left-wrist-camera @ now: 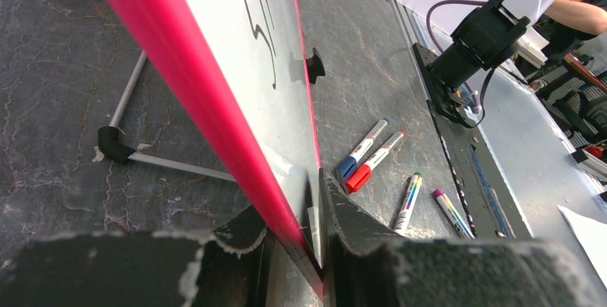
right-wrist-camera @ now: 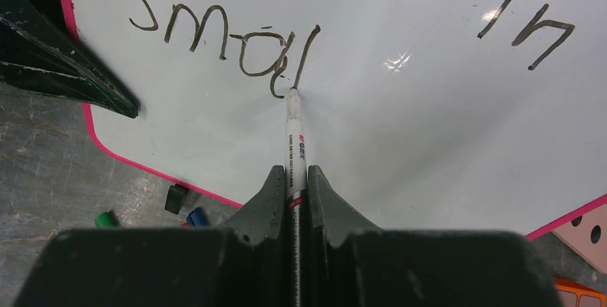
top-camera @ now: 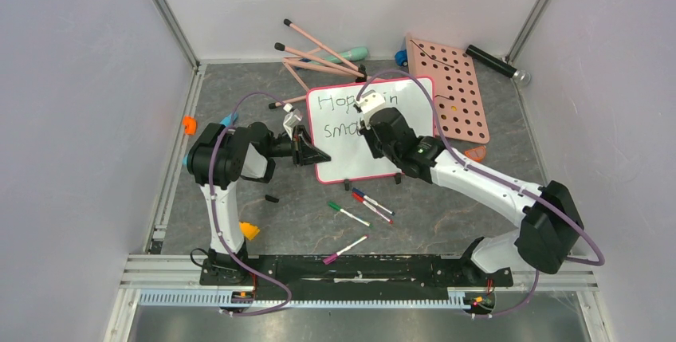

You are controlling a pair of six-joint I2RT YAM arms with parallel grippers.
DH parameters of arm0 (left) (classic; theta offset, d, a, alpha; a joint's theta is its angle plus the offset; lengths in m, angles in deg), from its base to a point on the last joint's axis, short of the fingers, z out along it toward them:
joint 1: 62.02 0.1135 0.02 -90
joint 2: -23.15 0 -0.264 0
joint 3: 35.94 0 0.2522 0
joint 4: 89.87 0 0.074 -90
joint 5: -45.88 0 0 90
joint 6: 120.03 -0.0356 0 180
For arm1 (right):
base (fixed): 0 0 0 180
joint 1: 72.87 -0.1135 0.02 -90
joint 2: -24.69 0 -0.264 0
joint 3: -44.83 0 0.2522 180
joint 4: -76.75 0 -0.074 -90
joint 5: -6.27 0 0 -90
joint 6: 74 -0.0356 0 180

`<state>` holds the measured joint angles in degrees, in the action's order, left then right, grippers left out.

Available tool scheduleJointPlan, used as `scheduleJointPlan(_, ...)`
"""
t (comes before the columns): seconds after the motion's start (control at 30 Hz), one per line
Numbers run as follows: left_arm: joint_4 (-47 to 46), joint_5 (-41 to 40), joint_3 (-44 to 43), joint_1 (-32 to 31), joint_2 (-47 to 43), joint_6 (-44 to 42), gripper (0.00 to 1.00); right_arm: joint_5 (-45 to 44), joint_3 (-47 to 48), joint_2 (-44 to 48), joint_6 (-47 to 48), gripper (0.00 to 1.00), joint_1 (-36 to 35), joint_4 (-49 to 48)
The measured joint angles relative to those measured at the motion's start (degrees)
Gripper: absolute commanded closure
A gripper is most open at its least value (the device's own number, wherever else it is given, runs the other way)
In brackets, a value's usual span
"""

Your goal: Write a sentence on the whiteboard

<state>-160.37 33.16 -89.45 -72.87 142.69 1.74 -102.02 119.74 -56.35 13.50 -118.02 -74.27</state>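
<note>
Two claws engaged: left claw (left-wrist-camera: pixel 290 203) is clamped on the rim of the whiteboard (left-wrist-camera: pixel 236 71), so it is braced against pen pressure. Right claw (right-wrist-camera: pixel 293 172) is clenched on a marker (right-wrist-camera: pixel 295 128), tip pressed just ahead, where the sentence (right-wrist-camera: pixel 215 35) is unfinished at "smal".

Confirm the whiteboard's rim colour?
Pink-red. The whiteboard rim shows best in the left wrist view, running close past the camera.

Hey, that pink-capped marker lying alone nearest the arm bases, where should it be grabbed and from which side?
Grip the pink-capped marker around the middle of its white barrel, coming straight down from above with jaws set across its width. It lies flat and slanted on the table, apart from the green marker, so both long sides look free. The ends probably give less to hold.
</note>
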Motion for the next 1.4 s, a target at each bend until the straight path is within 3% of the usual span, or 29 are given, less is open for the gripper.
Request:
scheduleJointPlan(0.87, -0.1, 0.2, 0.0, 0.0, 0.0, 0.0, 0.79, -2.9, 7.6, -2.5, 1.1, 1.0, 1.8, 1.9)
scheduleJointPlan(1.4, 0.0, 0.2, 0.0, 0.0, 0.0, 0.1, 0.79, -0.2, 0.2, 0.9, 0.5, 1.0, 1.8, 1.6)
